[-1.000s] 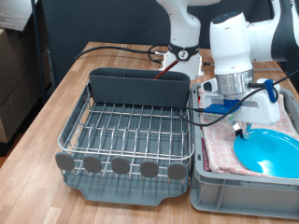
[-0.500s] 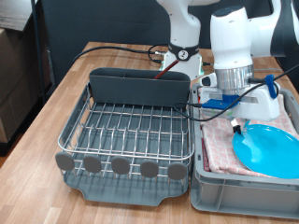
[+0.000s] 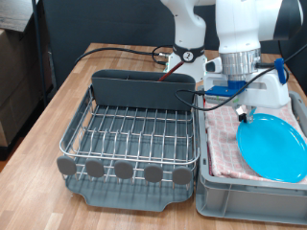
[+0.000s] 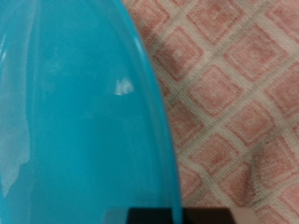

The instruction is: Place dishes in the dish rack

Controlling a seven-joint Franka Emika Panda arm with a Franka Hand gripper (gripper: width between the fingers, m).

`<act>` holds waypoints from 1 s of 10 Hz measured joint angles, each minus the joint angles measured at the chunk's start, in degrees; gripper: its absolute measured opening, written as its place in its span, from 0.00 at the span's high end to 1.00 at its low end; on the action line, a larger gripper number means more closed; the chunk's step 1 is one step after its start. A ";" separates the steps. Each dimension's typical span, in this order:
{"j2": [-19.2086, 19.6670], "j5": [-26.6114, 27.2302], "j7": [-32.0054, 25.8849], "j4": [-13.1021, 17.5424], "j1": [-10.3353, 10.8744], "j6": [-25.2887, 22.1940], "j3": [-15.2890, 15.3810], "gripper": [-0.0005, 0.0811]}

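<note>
The light-blue plate [image 3: 273, 149] is in the grey crate [image 3: 213, 192] at the exterior view's right, tilted, with its far-left edge raised. My gripper [image 3: 242, 116] is shut on that raised edge. In the wrist view the plate [image 4: 75, 112] fills most of the picture over the pink checked cloth [image 4: 234, 93], and a dark fingertip [image 4: 182, 217] sits at its rim. A white mug [image 3: 273, 94] stands behind the gripper in the crate. The dish rack [image 3: 134, 134] stands empty of dishes to the left of the crate. The wooden spoon leans out of the rack's caddy.
The rack has a dark grey caddy [image 3: 142, 88] at its far end and round grey discs [image 3: 123, 170] along its near edge. Pink checked cloth [image 3: 223, 144] lines the crate. Black cables [image 3: 125, 50] run over the wooden table behind the rack.
My gripper has risen with the plate's edge in it. The plate has tilted up.
</note>
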 joint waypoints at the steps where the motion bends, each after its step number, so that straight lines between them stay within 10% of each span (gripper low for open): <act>1: -1.18 -3.81 2.33 -0.06 0.00 -1.95 -0.76 0.97; 10: -10.57 -34.83 18.66 3.90 -0.58 -25.52 -2.66 0.97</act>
